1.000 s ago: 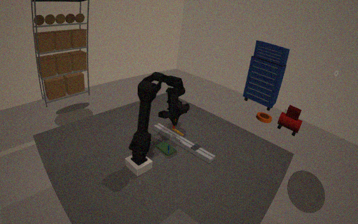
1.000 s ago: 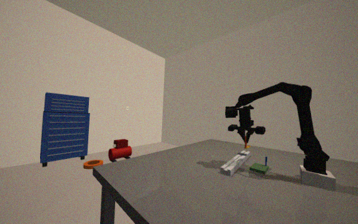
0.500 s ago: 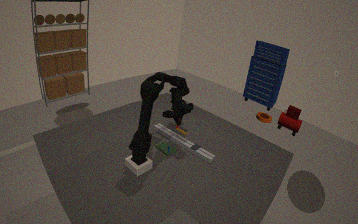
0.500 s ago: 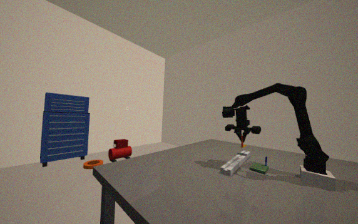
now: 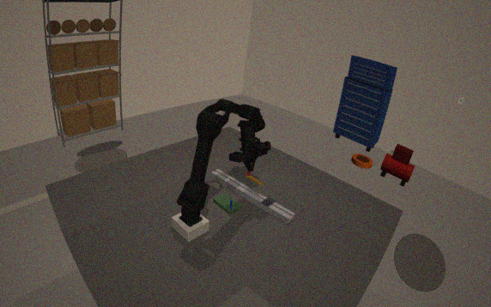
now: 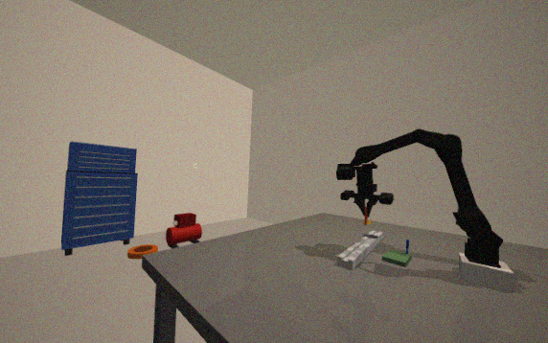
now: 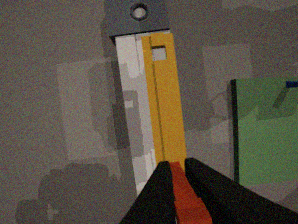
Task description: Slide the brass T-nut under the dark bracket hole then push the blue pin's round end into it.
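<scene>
In the top view, the brass T-nut [image 5: 255, 179] [image 6: 367, 222] [image 7: 168, 95] is held up by its orange handle [image 5: 248, 173] [image 6: 366, 212] [image 7: 186, 192], pinched in the narrowly closed gripper [image 5: 250, 170] [image 6: 366, 215] [image 7: 176, 168]. The aluminum rail [image 5: 240, 187] [image 6: 356, 253] [image 7: 131, 75] lies with the dark bracket [image 5: 268, 201] [image 6: 372, 235] [image 7: 137, 22] on it; alignment over the open stretch of slot is probably the step in hand, and the nut should be kept parallel to the rail throughout.

In the exterior view, the nut hangs below the fingertips, apart from the rail. The blue pin [image 6: 407, 246] [image 5: 231, 204] [image 7: 291, 84] stands at the green tray [image 6: 397, 259] [image 5: 227, 203] [image 7: 265, 135]. Height is best given up slowly, once the line is true.

In the wrist view, part of the rail is covered by the nut, which appears offset toward the tray side. A small sideways correction seems needed; then one edge should be tipped under a lip first, without forcing, lest the handle be twisted in the grip.
</scene>
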You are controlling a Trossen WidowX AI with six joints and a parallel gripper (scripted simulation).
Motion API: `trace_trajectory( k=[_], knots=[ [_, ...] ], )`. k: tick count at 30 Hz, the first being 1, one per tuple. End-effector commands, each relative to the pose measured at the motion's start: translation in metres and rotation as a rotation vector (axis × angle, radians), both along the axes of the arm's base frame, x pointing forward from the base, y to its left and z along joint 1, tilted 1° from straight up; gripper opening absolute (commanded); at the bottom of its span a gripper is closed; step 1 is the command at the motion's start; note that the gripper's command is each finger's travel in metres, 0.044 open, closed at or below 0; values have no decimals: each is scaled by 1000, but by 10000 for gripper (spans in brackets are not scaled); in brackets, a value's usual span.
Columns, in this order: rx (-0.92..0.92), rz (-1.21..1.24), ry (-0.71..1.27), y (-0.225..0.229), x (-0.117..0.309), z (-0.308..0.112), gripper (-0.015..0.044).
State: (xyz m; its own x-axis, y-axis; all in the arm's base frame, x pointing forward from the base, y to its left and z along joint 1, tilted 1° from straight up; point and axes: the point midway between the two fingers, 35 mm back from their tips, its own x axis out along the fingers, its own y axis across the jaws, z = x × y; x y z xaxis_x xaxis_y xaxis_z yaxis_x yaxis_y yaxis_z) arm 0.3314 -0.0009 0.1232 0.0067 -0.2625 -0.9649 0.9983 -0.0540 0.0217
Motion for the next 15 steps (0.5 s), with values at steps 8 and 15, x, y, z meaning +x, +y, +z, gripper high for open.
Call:
trace_trajectory(
  k=[8, 15],
  knots=[
    [-6, 15, -6, -6, 9, -1, -150],
    [-9, 17, -29, -5, 9, -1, -150]
  ],
)
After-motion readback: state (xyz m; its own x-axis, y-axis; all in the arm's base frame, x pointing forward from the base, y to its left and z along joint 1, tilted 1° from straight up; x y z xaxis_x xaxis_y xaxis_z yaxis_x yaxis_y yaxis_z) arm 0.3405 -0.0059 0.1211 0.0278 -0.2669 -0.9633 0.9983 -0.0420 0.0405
